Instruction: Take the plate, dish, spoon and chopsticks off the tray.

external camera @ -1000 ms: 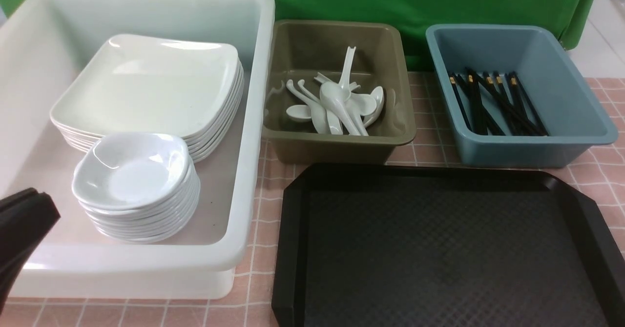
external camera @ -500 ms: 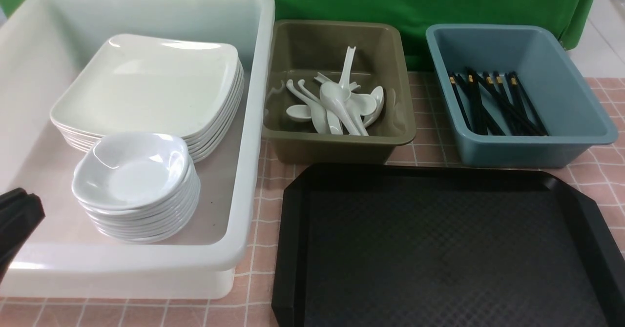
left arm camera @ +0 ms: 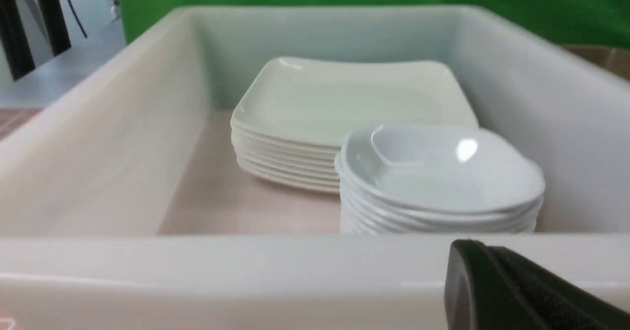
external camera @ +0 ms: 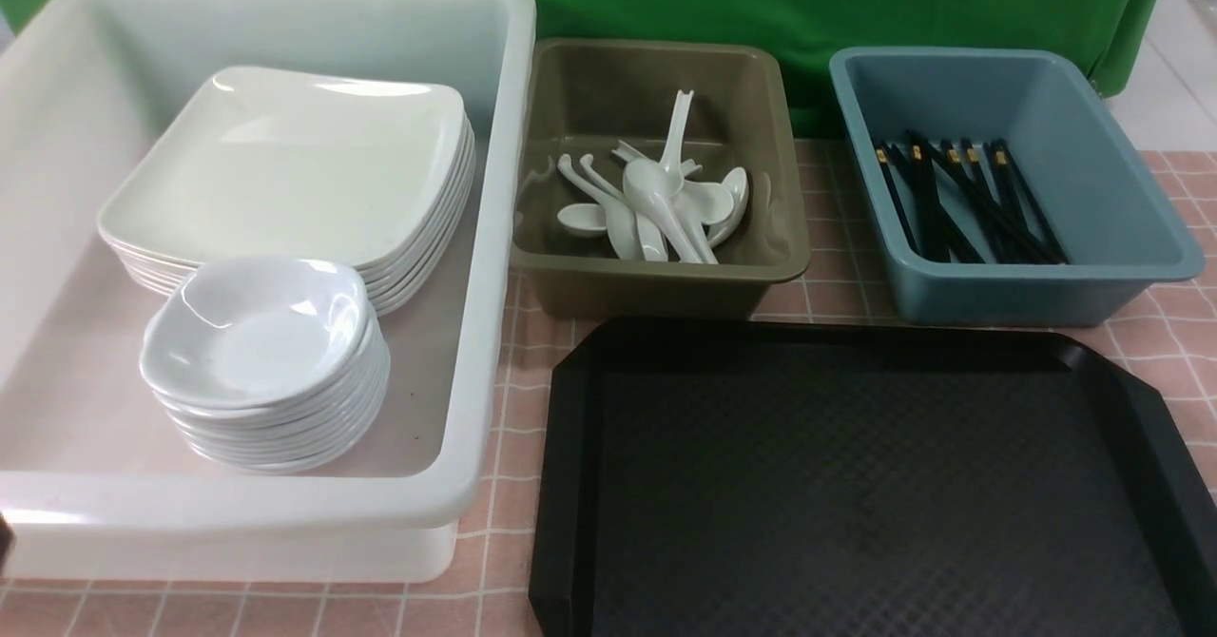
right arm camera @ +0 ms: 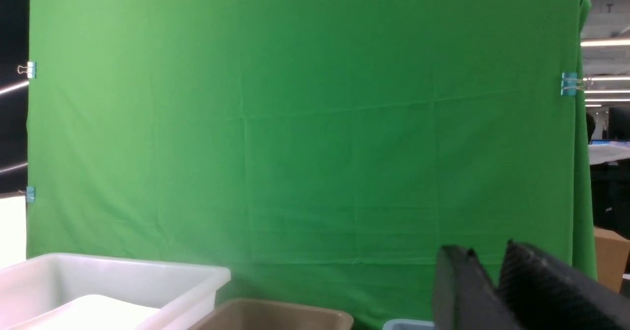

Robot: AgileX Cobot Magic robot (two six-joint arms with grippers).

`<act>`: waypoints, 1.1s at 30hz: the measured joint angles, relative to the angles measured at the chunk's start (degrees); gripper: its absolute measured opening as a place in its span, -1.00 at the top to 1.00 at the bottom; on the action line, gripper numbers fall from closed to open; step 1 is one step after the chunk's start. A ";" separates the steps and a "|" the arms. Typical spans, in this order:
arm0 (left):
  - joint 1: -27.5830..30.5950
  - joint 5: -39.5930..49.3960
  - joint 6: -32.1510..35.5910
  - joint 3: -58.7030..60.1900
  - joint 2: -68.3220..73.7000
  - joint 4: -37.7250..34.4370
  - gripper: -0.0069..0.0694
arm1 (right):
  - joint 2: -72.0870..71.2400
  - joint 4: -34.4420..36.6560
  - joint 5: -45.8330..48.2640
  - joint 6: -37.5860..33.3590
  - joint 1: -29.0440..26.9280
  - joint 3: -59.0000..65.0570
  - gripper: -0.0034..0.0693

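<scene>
1. Plates [external camera: 285, 162], glossy white squares with rounded corners and shallow rims, lie stacked in the white plastic tub [external camera: 466, 380] on the left, folks!
2. Dishes [external camera: 261, 333], smooth, white and wavy-cornered, rise in their own pile on the near side of the plates, inside that same tub.
3. Over to the olive-brown bin [external camera: 656, 290]: spoons [external camera: 656, 195] with oval bowls and short thick handles lie tangled, glossy white against the plastic.
4. Far right, black chopsticks [external camera: 989, 204] with gold-coloured bands criss-cross inside the blue-grey bin [external camera: 1046, 299].
5. Near right, the black tray [external camera: 856, 485] shows off cut corners, a raised rim and a diamond-textured floor, on pink-and-white checked cloth [external camera: 827, 228].
6. Left gripper [left arm camera: 485, 246]: jaws together, at the tub's near wall, with the plates and dishes beyond, apart from the tips.
7. Right gripper [right arm camera: 487, 251]: jaws narrowly parted, tips blurred before the green cloth [right arm camera: 305, 123], the plates well off to their left.
</scene>
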 joint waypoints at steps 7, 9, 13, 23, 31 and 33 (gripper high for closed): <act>0.00 2.51 0.00 0.60 -0.09 0.34 0.81 | 0.00 0.00 0.00 0.00 0.00 0.00 0.35; 0.00 2.36 0.00 0.60 -0.09 0.34 0.81 | 0.00 0.00 0.00 0.00 0.00 0.00 0.35; 0.00 2.09 0.00 0.60 -0.09 0.38 0.81 | 0.00 0.00 0.00 0.00 0.00 0.00 0.32; 0.00 2.09 0.00 0.60 -0.09 0.38 0.81 | 0.00 0.00 0.00 0.00 0.00 0.00 0.26; 0.00 2.09 0.00 0.60 -0.09 0.38 0.81 | 0.00 0.00 0.00 0.00 0.00 0.00 0.25; 0.00 2.09 0.07 0.60 -0.09 0.38 0.81 | 0.00 0.00 0.00 0.00 0.00 0.00 0.25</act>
